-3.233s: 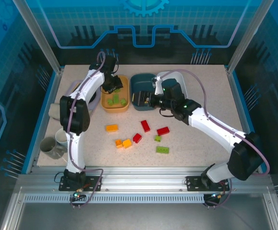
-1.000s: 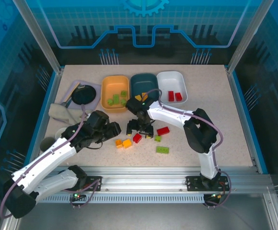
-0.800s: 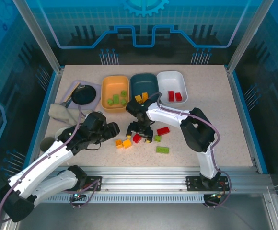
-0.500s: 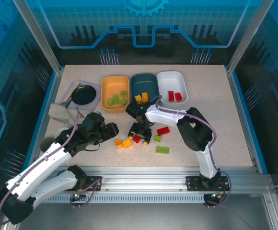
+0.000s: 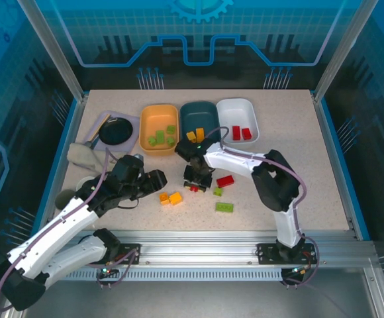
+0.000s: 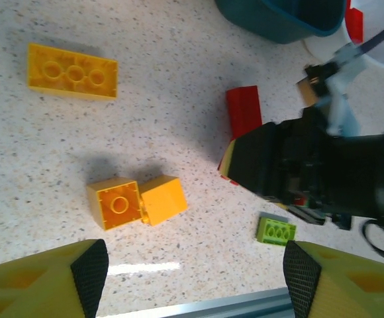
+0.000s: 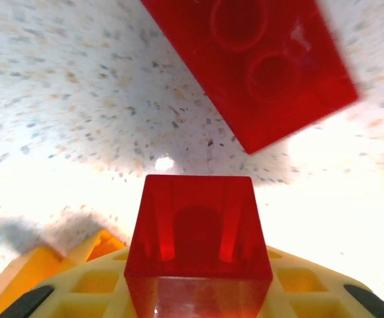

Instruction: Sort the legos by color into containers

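Your left gripper (image 5: 153, 180) hovers well above the table (image 5: 298, 152), down and to the left of the dark teal tub (image 5: 200, 116). In its wrist view the fingers (image 6: 89, 268) stand wide apart with nothing between them. That camera gives you a long yellow brick (image 6: 72, 70) lying flat, and nearer the fingers two small orange-yellow bricks (image 6: 136, 202) touching side to side. It also catches a small green brick (image 6: 276, 230) off to the right.

Your right gripper (image 5: 195, 182) points straight down just in front of the teal tub. Its jaws are closed on a small red brick (image 7: 198, 228), which its wrist view shows pinched squarely between the fingers. You cannot tell whether that brick is off the table. A larger red brick (image 7: 245, 66) lies flat just beyond it.

The overhead view gives you the tubs. The orange tub (image 5: 159, 118), left of the teal one, holds green bricks (image 5: 159, 138). The teal tub holds yellow bricks (image 5: 195, 136) at its near end. The white tub (image 5: 238, 111), to its right, holds two red bricks (image 5: 241, 133).
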Controlling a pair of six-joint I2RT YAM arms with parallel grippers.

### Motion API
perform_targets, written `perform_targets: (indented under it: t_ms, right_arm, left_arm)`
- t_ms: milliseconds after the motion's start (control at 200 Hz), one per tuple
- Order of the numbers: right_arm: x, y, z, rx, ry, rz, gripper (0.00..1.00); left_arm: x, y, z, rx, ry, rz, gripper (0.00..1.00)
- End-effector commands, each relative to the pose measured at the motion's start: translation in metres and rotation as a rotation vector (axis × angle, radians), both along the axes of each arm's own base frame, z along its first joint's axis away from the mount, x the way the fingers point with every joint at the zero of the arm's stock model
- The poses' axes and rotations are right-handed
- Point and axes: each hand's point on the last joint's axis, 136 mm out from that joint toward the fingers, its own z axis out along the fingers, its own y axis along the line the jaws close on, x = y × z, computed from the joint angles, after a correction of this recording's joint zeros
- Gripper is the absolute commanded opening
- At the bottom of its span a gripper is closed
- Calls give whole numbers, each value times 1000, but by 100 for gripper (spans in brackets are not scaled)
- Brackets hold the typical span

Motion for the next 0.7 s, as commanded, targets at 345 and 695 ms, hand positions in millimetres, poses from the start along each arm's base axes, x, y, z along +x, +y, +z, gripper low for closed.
perform_targets:
  t_ms: [345, 695]
  right_arm:
    - [169, -133, 98, -23, -381, 12, 31]
    - [241, -155, 44, 22, -251, 6, 29]
  left_arm:
    - [102, -83, 66, -132, -77, -122, 86]
    - [158, -92, 70, -123, -71, -115, 86]
